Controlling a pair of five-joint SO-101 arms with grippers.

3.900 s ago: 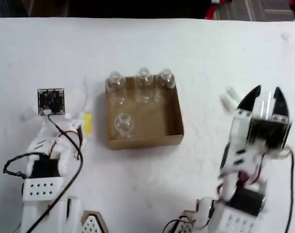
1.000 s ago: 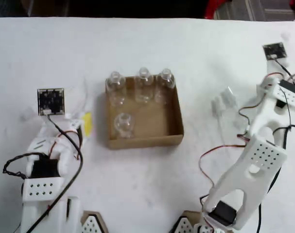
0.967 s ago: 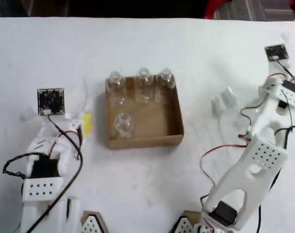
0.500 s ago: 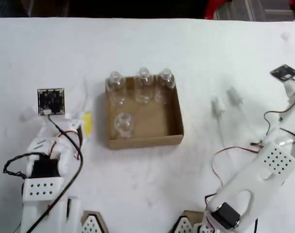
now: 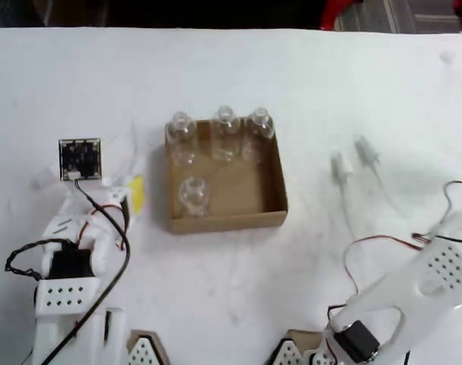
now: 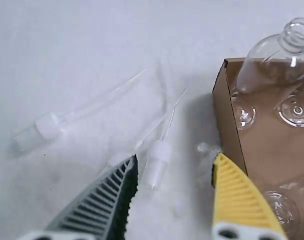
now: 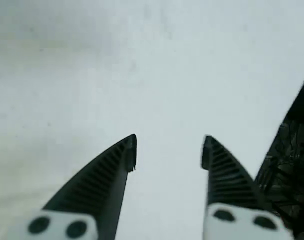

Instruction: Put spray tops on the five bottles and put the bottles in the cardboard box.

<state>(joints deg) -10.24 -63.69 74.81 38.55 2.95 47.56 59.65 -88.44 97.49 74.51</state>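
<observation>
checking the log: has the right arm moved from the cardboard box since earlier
Yes. The right arm has swung rightward, away from the cardboard box, toward the view's right edge.

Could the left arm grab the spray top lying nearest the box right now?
Probably yes: the spray top lies between the left gripper's open jaws, with nothing over it.

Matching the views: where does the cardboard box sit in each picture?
High view: cardboard box mid-table, four bottles inside.
Left wrist view: its corner wall beside the yellow finger of the left pincer.
Right wrist view: not in it.
Shared landmark: the clear bottles standing in the box.
</observation>
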